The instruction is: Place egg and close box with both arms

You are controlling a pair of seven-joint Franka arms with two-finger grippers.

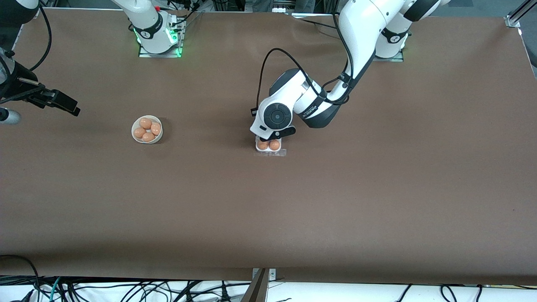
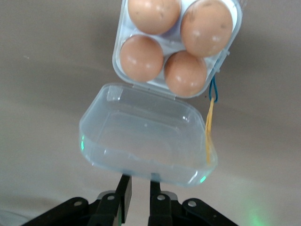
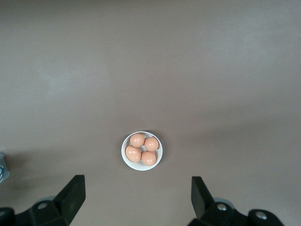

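White left arm (image 1: pixel 356 33) bent over box (image 2: pixel 178 47), right waiting

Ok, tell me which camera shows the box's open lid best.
The left wrist view: the clear lid lies flat and open beside the four filled cells, with the partly open left gripper at its edge. The front view has it hidden under the arm. The right wrist view doesn't show it.

I see a white bowl (image 1: pixel 147 129) holding four eggs (image 1: pixel 147 129) left of centre on the brown table (image 1: pixel 377 188).
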